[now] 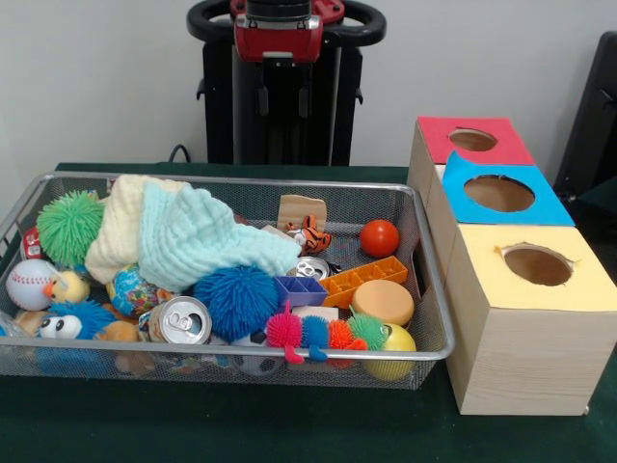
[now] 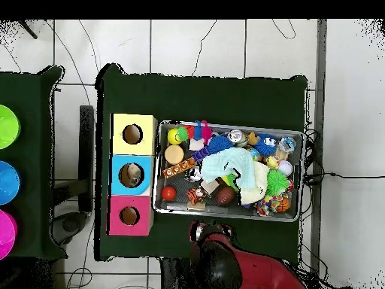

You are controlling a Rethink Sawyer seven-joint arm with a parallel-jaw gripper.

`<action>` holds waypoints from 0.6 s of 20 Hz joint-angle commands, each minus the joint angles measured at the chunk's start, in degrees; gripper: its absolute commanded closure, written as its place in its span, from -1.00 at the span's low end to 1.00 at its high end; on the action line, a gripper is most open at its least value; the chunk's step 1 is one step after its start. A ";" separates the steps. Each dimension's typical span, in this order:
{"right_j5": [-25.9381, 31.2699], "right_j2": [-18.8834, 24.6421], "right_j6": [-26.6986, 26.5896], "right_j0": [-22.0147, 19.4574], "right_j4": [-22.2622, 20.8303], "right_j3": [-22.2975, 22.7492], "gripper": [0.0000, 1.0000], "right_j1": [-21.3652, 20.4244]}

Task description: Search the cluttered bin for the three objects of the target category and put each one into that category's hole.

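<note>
Overhead view shows the arm (image 2: 218, 260) drawn back at six o'clock of the wire bin (image 2: 297, 177), its claw hidden under the arm's bulk, so I cannot tell whether it is open or closed. The target category is not marked, so the three wanted objects could be anywhere in the heap. My worry is the pale blanket (image 1: 183, 236) draped over the middle: a grab there could snag cloth and drag neighbours out. The soda can (image 1: 180, 320) and blue fuzzy ball (image 1: 236, 301) crowd the front edge, the red ball (image 1: 379, 237) sits freer at the bin's two o'clock. The three holed boxes, red (image 1: 472, 140), blue (image 1: 499, 193) and yellow (image 1: 537, 264), stand just beside the bin at three o'clock in the front view; a loose drop could miss a hole.
</note>
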 commanded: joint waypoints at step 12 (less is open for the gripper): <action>2.68 7.20 -0.75 -9.50 -8.54 -7.31 -1.00 9.02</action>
